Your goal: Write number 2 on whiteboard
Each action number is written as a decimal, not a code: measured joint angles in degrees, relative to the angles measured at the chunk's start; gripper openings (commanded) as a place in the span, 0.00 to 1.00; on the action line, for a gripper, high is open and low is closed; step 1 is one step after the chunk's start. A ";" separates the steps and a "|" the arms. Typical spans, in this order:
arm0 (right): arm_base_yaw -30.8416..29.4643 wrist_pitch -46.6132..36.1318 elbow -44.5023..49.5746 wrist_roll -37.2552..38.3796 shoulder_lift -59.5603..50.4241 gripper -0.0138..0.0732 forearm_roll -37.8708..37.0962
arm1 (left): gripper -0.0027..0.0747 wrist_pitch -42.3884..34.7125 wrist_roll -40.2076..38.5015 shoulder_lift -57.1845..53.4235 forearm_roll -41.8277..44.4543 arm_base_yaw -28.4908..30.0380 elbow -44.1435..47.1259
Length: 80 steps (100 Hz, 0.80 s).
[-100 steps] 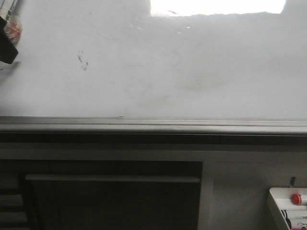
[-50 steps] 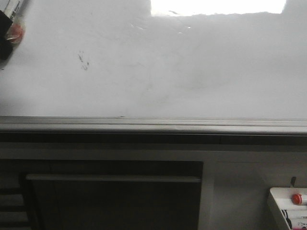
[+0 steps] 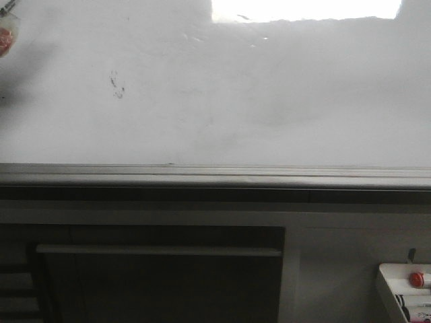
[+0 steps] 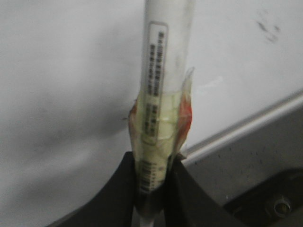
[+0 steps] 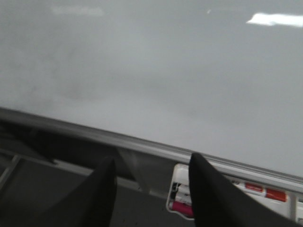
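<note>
The whiteboard [image 3: 269,101] fills the upper front view, with a glare patch at its top and a grey rail [image 3: 215,176] below. No number 2 shows on it; only small dark smudge marks [image 3: 116,85] are there. My left gripper [image 4: 151,163] is shut on a white marker [image 4: 166,61] wrapped in yellowish and orange tape, held in front of the board [image 4: 57,94]. The marker's tip is out of view. In the front view only its taped part [image 3: 5,37] shows at the top left edge. My right gripper [image 5: 151,165] is open and empty, near the rail below the board [image 5: 165,71].
A small white tray [image 3: 403,293] with a red-capped item [image 3: 417,278] sits at the lower right; it also shows in the right wrist view [image 5: 176,191] holding markers. A dark cabinet front [image 3: 158,282] lies under the rail.
My left gripper and the marker have moved up and to the left, almost out of the front view. The board's marks are the same.
</note>
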 measured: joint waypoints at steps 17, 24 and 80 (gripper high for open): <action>2.78 6.78 -4.53 -10.44 9.41 0.52 9.31 | 0.01 8.78 7.16 0.00 -3.34 -7.27 -3.55; 4.58 10.42 -6.75 -14.42 13.38 0.52 13.14 | 0.01 10.90 8.91 0.00 -4.78 -10.60 -4.67; 27.37 12.31 -19.11 -40.06 32.45 0.52 17.14 | 0.01 13.93 12.34 1.16 -7.07 -30.36 -5.97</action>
